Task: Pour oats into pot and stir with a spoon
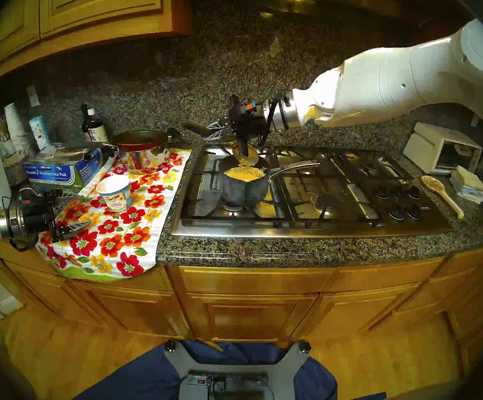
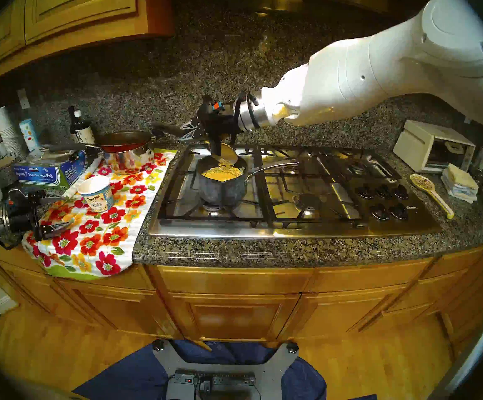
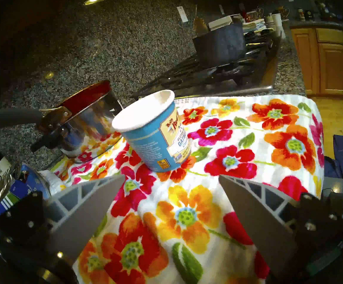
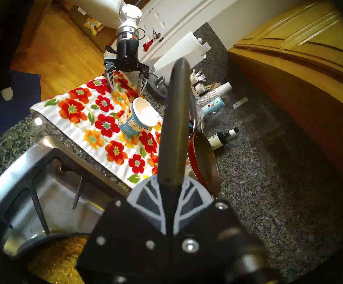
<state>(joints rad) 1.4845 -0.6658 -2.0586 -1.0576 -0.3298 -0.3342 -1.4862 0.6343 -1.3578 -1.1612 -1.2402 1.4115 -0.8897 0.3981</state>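
Tan-yellow oats (image 1: 244, 172) fill dark grey saucepan (image 1: 241, 188) on front-left burner of gas cooktop (image 1: 306, 217), centre of head view: pour looks done. Right gripper (image 1: 215, 130) clamps black handle of serving spoon (image 1: 247, 157); bowl tilted at pan's far rim, flakes clinging to it, so likely mid-stir. Handle gripped low, close to bowl, with long free end past fingertips. Oatmeal cup (image 1: 115, 192) upright, seemingly empty, on floral towel (image 1: 113, 232), left of cooktop. Left gripper (image 1: 74, 222) spread wide, empty, parked low over towel, near cup.
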